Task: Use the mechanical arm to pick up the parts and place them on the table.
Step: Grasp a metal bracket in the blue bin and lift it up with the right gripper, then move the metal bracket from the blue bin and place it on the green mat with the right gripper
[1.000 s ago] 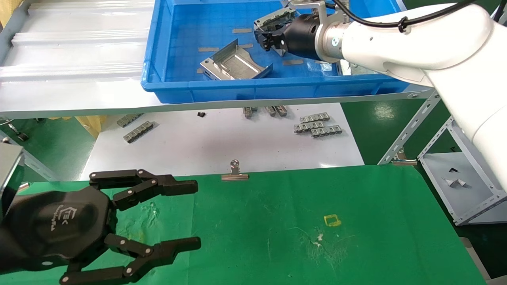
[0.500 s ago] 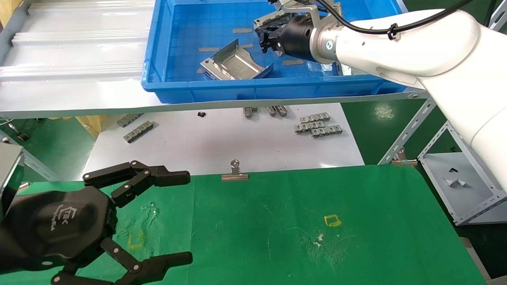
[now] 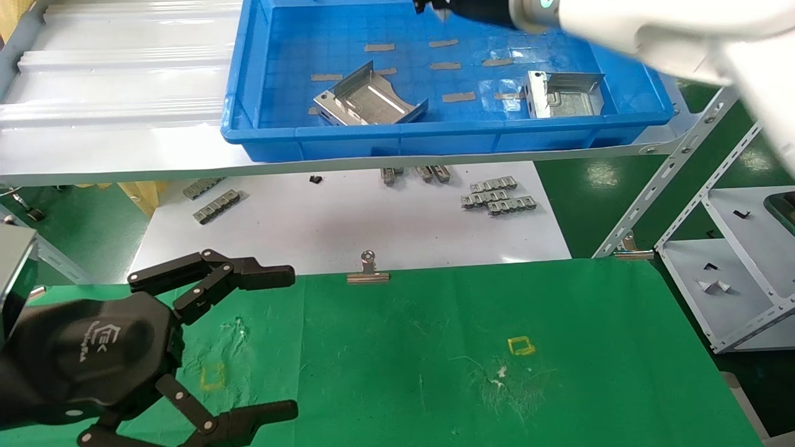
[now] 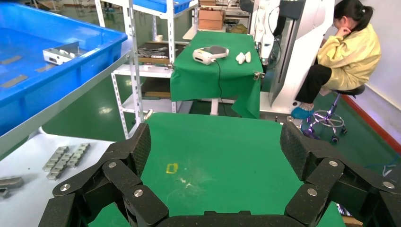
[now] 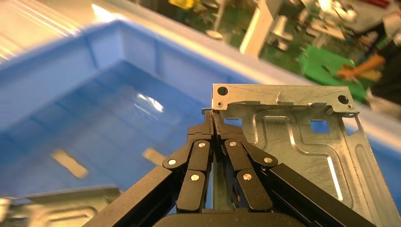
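Metal plate [image 5: 302, 137] is pinched by one flange in the right hand [image 5: 213, 118]; swing gently to the worktop [image 3: 435, 347]. Left hand [image 3: 248, 341] idles there, fingers apart.

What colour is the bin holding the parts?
Blue; the bin shows best in the head view.

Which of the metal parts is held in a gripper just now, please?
The part pinched edge-on in the right gripper, lifted above the blue bin; the other two lie inside it.
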Available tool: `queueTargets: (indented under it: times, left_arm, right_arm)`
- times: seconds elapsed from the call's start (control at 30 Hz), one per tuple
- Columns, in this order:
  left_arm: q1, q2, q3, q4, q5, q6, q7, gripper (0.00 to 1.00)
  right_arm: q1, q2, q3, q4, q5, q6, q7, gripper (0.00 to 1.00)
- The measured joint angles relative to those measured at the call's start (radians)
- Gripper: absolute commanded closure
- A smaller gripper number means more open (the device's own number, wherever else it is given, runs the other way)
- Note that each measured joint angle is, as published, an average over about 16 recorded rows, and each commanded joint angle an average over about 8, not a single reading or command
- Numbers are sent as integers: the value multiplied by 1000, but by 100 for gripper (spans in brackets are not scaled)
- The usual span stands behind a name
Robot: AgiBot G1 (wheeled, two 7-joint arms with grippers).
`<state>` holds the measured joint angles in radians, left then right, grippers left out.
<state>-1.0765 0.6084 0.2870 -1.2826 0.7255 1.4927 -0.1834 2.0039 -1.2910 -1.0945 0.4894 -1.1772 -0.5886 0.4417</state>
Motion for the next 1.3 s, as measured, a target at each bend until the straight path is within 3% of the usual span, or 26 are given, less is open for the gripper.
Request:
queueTargets:
  times: [0.17,0.5,0.7,0.9,1.1,1.3]
  left_arm:
    - [0,0,0,0,0,0,0,0]
    - [0,0,1,0,-1,0,0,0]
    - [0,-1,1,0,-1,-1,1,0]
    - [0,-1,2,0,-1,-1,1,0]
    - [0,-1,2,0,-1,-1,1,0]
    - [-1,-1,3,0,-2,-1,1,0]
  right_arm:
    - [23,86,46,50,79,-202,-136,100]
    - [18,275,107,113,214,-706,-462,100]
    - [-19,363,82,131,249,-909,-617,100]
    - [-75,445,10,155,241,-997,-740,100]
    - [-129,491,-79,140,190,-993,-864,100]
    - [-170,471,-151,56,112,-977,-1010,100]
